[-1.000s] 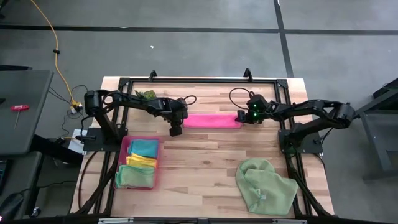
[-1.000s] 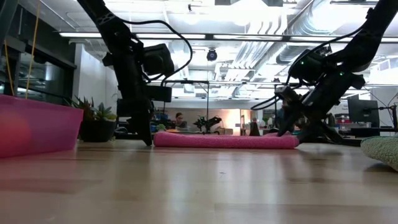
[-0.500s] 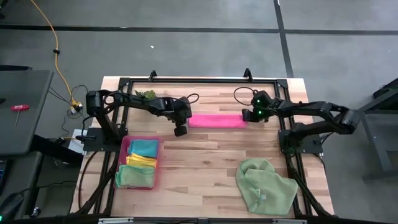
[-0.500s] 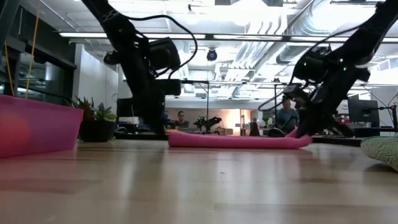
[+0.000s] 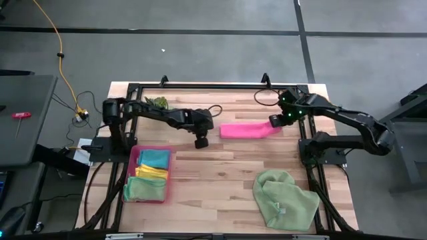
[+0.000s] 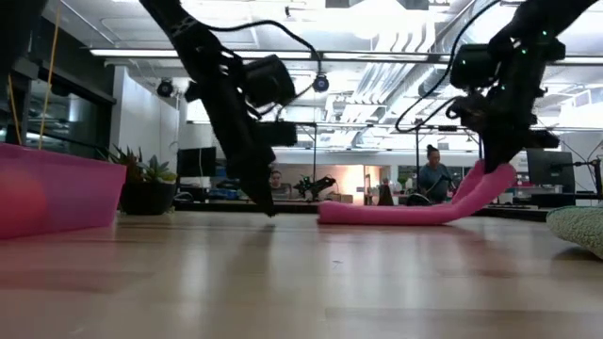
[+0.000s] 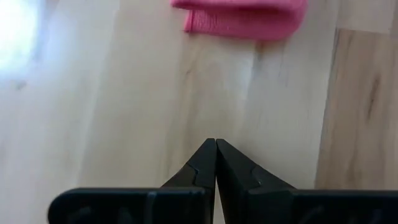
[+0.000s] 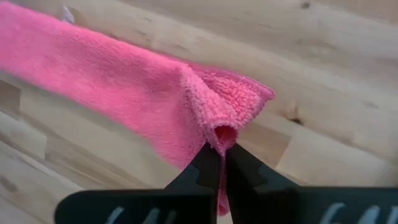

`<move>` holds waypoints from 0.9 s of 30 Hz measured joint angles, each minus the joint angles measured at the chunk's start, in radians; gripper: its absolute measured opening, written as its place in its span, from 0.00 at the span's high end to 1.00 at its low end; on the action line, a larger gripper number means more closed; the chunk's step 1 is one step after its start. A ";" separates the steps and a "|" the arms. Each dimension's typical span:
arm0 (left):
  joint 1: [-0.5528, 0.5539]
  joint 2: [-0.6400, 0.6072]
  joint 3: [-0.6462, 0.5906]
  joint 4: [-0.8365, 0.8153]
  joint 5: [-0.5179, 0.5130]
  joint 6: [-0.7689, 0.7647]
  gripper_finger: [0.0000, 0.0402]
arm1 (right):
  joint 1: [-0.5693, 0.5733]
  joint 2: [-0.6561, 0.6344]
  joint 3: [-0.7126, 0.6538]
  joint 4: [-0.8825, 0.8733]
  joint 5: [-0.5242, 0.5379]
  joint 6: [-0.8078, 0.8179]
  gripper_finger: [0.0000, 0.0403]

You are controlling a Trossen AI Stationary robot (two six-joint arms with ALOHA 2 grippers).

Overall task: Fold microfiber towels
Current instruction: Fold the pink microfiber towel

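A hot pink microfiber towel (image 5: pixel 245 130), folded into a long strip, lies at the far middle of the table; its right end curves up off the wood (image 6: pixel 471 193). My right gripper (image 5: pixel 275 123) is shut on that raised end. My left gripper (image 5: pixel 200 143) is shut on nothing and points down at bare wood just left of the strip's left end (image 7: pixel 239 18). A pale green towel (image 5: pixel 285 200) lies crumpled at the near right. My right gripper pinches the pink towel's right end (image 8: pixel 219 132) between its two fingers, where the cloth is bunched into a fold of several layers. The fingers come from above, slanting down. That end is lifted clear; the rest of the strip (image 6: pixel 377 214) lies on the table.
A pink tray (image 5: pixel 132 167) at the near left holds teal, yellow and pale green towels. A small green plant (image 5: pixel 157 102) stands at the far left corner. Bare wood lies between the tray and the crumpled green towel.
My right gripper has taken hold of the pink towel's right end and risen, moving toward the table's right edge. The strip has slid right along the table, its right end lifted while the left part stays down. My left gripper has followed toward the right, still shut.
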 joint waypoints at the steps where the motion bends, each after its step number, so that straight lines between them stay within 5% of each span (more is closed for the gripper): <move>1: -0.003 0.020 0.017 -0.003 0.000 0.000 1.00 | 0.003 0.004 0.015 -0.008 0.007 0.000 1.00; 11: -0.021 0.130 0.147 0.013 0.002 -0.027 1.00 | 0.103 0.062 0.092 -0.013 0.023 0.070 1.00; 27: -0.020 0.131 0.147 0.107 0.027 -0.023 1.00 | 0.261 0.069 0.099 0.155 0.010 0.287 1.00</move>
